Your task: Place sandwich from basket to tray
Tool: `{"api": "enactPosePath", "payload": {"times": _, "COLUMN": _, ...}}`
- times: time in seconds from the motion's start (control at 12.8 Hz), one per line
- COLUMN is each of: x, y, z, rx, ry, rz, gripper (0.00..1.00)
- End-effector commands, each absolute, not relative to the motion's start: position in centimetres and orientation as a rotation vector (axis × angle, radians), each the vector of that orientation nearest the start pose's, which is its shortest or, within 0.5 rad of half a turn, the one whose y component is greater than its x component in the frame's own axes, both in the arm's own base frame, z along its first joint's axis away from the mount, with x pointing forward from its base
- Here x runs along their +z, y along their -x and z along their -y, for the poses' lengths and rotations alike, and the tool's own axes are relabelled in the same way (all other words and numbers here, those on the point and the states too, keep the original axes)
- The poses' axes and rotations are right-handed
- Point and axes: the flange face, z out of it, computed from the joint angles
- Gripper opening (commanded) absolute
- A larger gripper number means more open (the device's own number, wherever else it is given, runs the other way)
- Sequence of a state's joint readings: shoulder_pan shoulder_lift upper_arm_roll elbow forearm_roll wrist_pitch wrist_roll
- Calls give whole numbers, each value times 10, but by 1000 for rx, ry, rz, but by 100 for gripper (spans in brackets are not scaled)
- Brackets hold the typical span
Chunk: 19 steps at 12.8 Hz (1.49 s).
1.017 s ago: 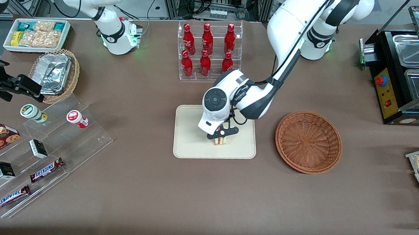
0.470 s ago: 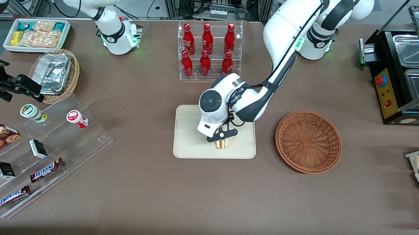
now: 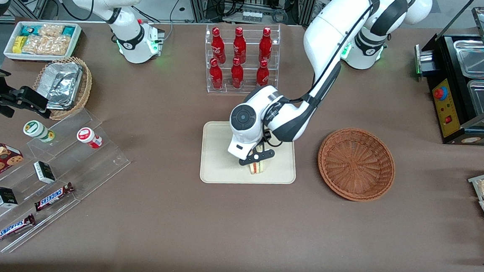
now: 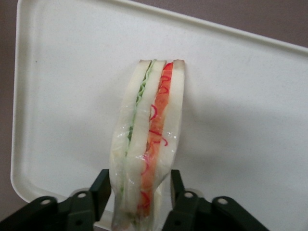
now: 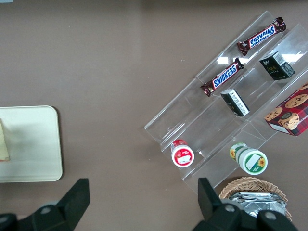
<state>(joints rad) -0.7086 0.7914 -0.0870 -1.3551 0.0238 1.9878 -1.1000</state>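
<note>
The sandwich (image 3: 258, 168), a pale wedge with green and red filling, stands on its edge on the cream tray (image 3: 220, 151), near the middle of the tray. My left gripper (image 3: 257, 160) hangs directly over it. In the left wrist view the sandwich (image 4: 149, 139) rises from between my gripper (image 4: 139, 192), and a thin gap shows on each side between the bread and the black fingers (image 4: 101, 190), so the gripper is open around it. The reddish-brown basket (image 3: 356, 164) sits beside the tray toward the working arm's end and holds nothing.
A clear rack of red bottles (image 3: 239, 60) stands farther from the front camera than the tray. Stepped acrylic shelves with snack bars and cups (image 3: 55, 171) and a tan basket with foil (image 3: 62, 85) lie toward the parked arm's end. A black warmer (image 3: 467, 86) stands at the working arm's end.
The wrist shifted slightly toward the parked arm's end, and the sandwich came down near the tray's middle. In the last half second almost nothing moved.
</note>
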Motion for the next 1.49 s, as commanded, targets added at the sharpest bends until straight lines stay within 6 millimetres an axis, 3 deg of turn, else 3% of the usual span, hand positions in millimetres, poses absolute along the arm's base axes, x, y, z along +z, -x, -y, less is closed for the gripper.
{"api": "enactPosePath", "payload": {"times": 0.0, "x": 279, "y": -523, "z": 504, "rx": 124, "ry": 3022, "rz": 502, "gripper": 100}}
{"api": "enactPosePath", "payload": {"times": 0.16, "x": 316, "y": -534, "z": 485, "rx": 115, "ry": 3039, "rz": 463, "gripper": 100}}
{"api": "enactPosePath", "payload": {"times": 0.31, "x": 352, "y": -530, "z": 476, "rx": 140, "ry": 3032, "rz": 362, "gripper": 100}}
{"api": "enactPosePath", "payload": {"times": 0.39, "x": 372, "y": -536, "z": 460, "rx": 150, "ry": 3032, "rz": 319, "gripper": 100}}
{"api": "enactPosePath", "payload": {"times": 0.55, "x": 396, "y": -549, "z": 426, "rx": 191, "ry": 3023, "rz": 243, "gripper": 100}}
{"api": "enactPosePath", "payload": {"times": 0.63, "x": 402, "y": -548, "z": 421, "rx": 206, "ry": 3020, "rz": 163, "gripper": 100}}
{"api": "enactPosePath", "payload": {"times": 0.94, "x": 417, "y": -575, "z": 331, "rx": 304, "ry": 2964, "rz": 222, "gripper": 100}}
{"api": "enactPosePath", "payload": {"times": 1.1, "x": 424, "y": -575, "z": 286, "rx": 350, "ry": 2977, "rz": 88, "gripper": 100}}
{"api": "enactPosePath", "payload": {"times": 1.41, "x": 458, "y": -562, "z": 203, "rx": 376, "ry": 3009, "rz": -11, "gripper": 100}}
